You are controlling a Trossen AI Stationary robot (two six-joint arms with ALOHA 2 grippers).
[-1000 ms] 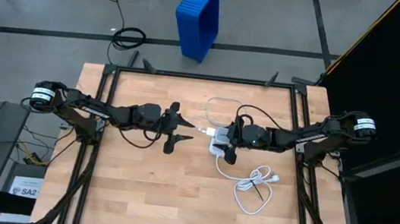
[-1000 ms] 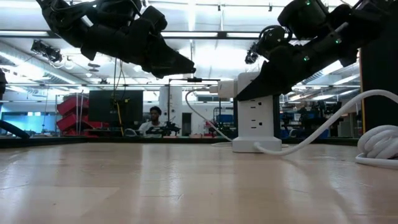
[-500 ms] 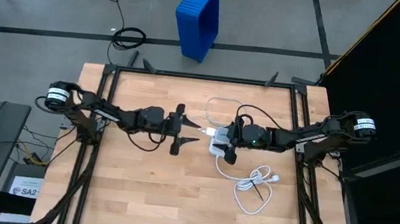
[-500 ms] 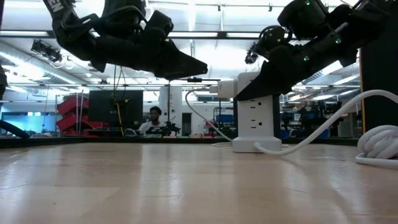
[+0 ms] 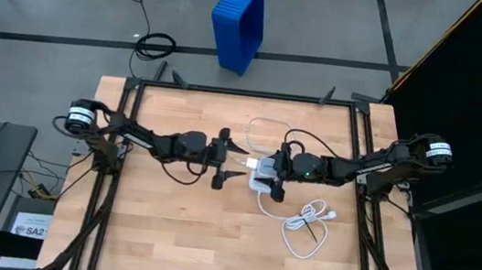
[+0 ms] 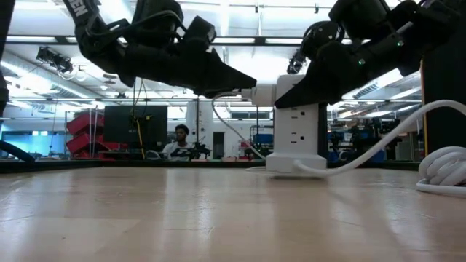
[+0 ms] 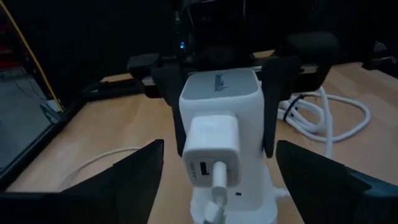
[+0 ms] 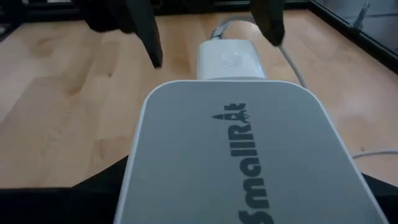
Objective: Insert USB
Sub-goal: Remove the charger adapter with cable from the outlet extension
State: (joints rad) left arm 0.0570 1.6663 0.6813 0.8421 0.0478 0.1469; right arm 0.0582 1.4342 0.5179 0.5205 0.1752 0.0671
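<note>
Fingers of my left claw point(image 7: 214, 177) are spreading wide and moving in toward the USB point(image 7: 217, 177), now sitting plugged into the charger point(image 7: 212, 146) on the block point(image 7: 221, 99) my right claw point(image 5: 277, 178) is gripping above the desk point(image 5: 155, 235).

White socket block point(image 7: 219, 106) with grey lettering, thin white USB point(image 7: 214, 184) cable, pale striped-wood desk point(image 5: 165, 227), blue bin point(image 5: 239, 22) upper centre.
</note>
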